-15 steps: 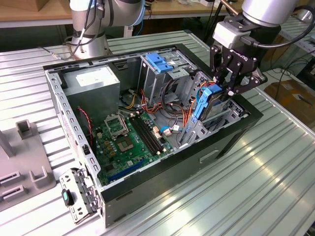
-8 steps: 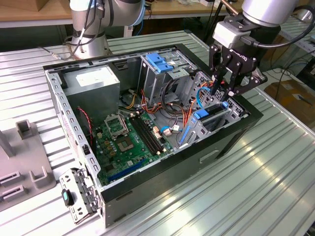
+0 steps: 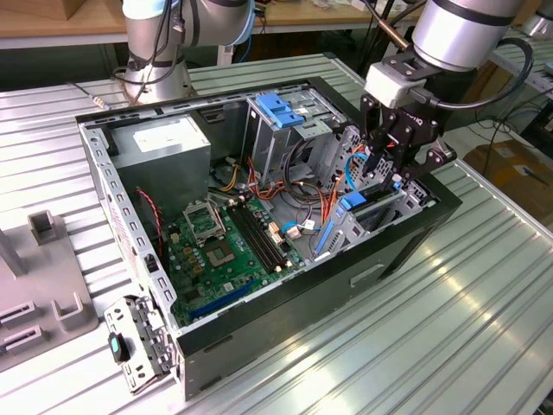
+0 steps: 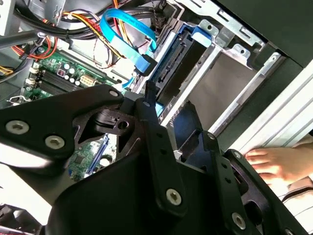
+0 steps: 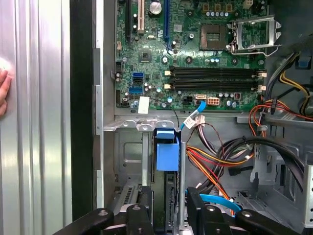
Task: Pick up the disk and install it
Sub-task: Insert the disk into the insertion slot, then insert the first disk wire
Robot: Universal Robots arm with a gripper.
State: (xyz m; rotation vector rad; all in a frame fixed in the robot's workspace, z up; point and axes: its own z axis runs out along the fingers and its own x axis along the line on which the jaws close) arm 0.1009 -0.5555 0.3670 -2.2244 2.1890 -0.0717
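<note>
The disk (image 3: 350, 205) stands on edge in the metal drive bay (image 3: 384, 207) at the corner of the open computer case on the exterior view's right. Its blue rail (image 5: 166, 156) and dark side (image 4: 176, 73) show in both wrist views. My gripper (image 3: 393, 177) hangs straight above the bay. Its black fingers (image 5: 142, 210) straddle the upper edge of the disk, one on each side, partly open. The lower part of the disk is hidden inside the bay.
The green motherboard (image 5: 195, 49) lies beside the bay, with cable bundles (image 5: 230, 152) and a blue flat cable (image 4: 127, 24) close to the disk. A grey power-supply box (image 3: 164, 147) and a cage with a blue latch (image 3: 281, 108) stand further in. A person's hand (image 4: 269, 164) rests on the table outside the case wall.
</note>
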